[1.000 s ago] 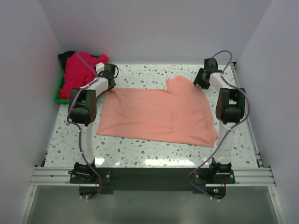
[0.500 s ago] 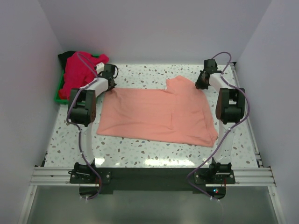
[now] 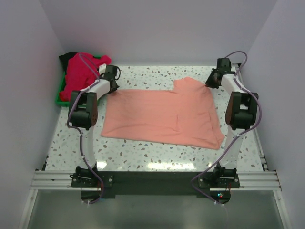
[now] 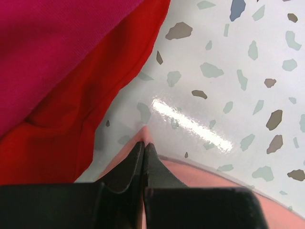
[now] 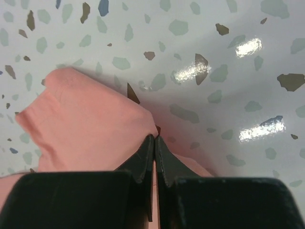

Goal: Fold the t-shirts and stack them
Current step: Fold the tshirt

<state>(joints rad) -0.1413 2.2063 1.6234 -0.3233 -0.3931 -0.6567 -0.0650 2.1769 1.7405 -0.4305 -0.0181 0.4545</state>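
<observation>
A salmon-pink t-shirt (image 3: pixel 164 117) lies spread flat across the middle of the speckled table. My left gripper (image 3: pixel 114 85) is shut on its far left corner (image 4: pixel 143 136), right beside the pile of other t-shirts. My right gripper (image 3: pixel 211 82) is shut on the far right corner (image 5: pixel 138 119), with cloth pinched between the closed fingers and a sleeve flap (image 5: pixel 81 119) lying to their left. A magenta-pink t-shirt (image 3: pixel 78 74) tops a heap over a red one (image 4: pixel 86 109) at the far left, with a bit of black cloth (image 3: pixel 68 56) behind.
A green tray (image 3: pixel 61 98) under the heap sits against the left wall. White walls close in the table on the left, right and back. The arm bases (image 3: pixel 90 179) stand on a rail at the near edge.
The right gripper closed on the shirt's far right corner and drew it rightward and back, pulling the sleeve flatter. The left gripper stayed shut at the left corner.
</observation>
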